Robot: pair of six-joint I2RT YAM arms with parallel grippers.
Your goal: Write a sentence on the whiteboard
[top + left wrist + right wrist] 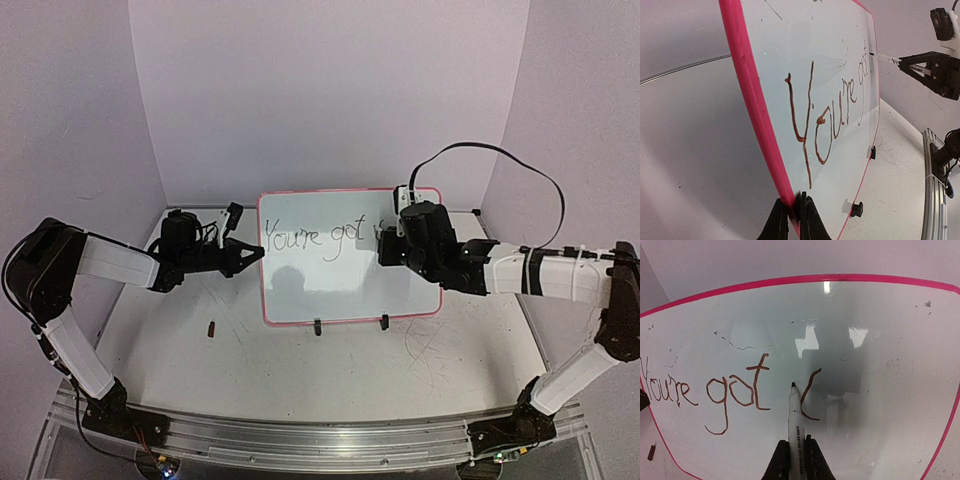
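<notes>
The whiteboard (350,290) stands upright on the table, a white panel with a red-pink frame. My left gripper (256,255) is shut on its left edge; the left wrist view shows the fingers (794,202) pinching the frame. The sentence (715,392) reads "You're got", followed by one curved stroke (807,395). My right gripper (795,442) is shut on a white marker (794,415). The marker's black tip (792,385) sits just left of the curved stroke, at or very near the board. From above, the right gripper (388,245) is in front of the board's upper right part.
Two black clip feet (318,326) (384,322) hold the board's lower edge. A small dark cap-like piece (212,327) lies on the table left of the board. White walls close in the back and sides. A metal rail (320,440) runs along the near edge.
</notes>
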